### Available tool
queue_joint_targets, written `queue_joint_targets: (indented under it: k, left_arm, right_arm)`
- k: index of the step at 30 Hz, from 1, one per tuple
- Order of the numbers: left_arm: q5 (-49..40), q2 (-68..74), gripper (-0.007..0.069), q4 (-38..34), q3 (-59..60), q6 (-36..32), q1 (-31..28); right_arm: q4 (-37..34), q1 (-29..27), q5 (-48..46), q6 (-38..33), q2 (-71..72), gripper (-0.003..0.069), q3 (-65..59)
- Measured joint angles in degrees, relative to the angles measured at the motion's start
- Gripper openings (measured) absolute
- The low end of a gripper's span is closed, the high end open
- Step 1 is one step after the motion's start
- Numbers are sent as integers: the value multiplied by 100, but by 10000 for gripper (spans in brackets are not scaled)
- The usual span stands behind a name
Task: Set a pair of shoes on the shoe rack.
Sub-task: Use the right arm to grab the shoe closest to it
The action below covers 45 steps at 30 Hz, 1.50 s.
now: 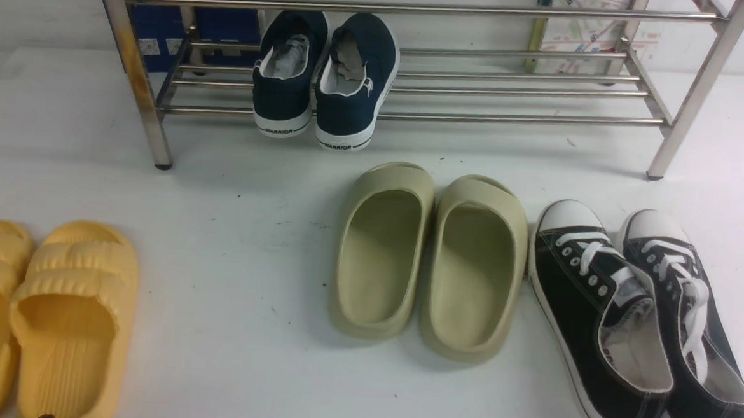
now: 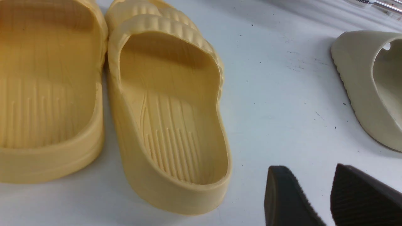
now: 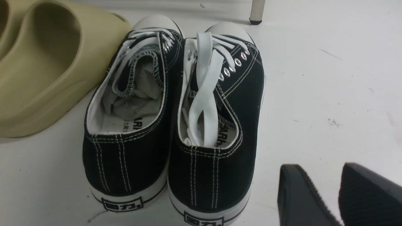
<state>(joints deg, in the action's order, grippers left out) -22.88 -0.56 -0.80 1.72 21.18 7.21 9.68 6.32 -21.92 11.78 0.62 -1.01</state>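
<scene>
Right gripper (image 3: 320,171) hovers, jaws parted and empty, just beside the heels of the pair of shoes (image 3: 207,175); we see them standing on the table (image 1: 250,228), in front of the shoe rack (image 1: 698,92).

Bright, even overhead light, faint shadows, slightly soft focus.

Holds the left black ribbed-pad pincer (image 2: 309,179) with jaws parted, nothing between them. Holds the right black ribbed-pad pincer (image 3: 318,179) likewise: jaws apart, gripping nothing.
</scene>
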Motion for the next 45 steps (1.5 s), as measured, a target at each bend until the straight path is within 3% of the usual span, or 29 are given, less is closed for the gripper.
queue_joint_targets:
  k: [25, 28, 32, 41, 45]
  left_arm:
    - [0, 0, 239, 0, 0, 0, 0]
    - [0, 0, 239, 0, 0, 0, 0]
    - [0, 0, 239, 0, 0, 0, 0]
    - [0, 0, 239, 0, 0, 0, 0]
    - [0, 0, 239, 0, 0, 0, 0]
  right_arm:
    - [0, 0, 6, 0, 0, 239, 0]
    - [-51, 0, 240, 0, 0, 239, -27]
    - [-149, 0, 1260, 45, 0, 239, -51]
    - [-402, 0, 3796, 1250, 0, 239, -40]
    - [-659, 0, 3427, 2151, -30, 239, 628]
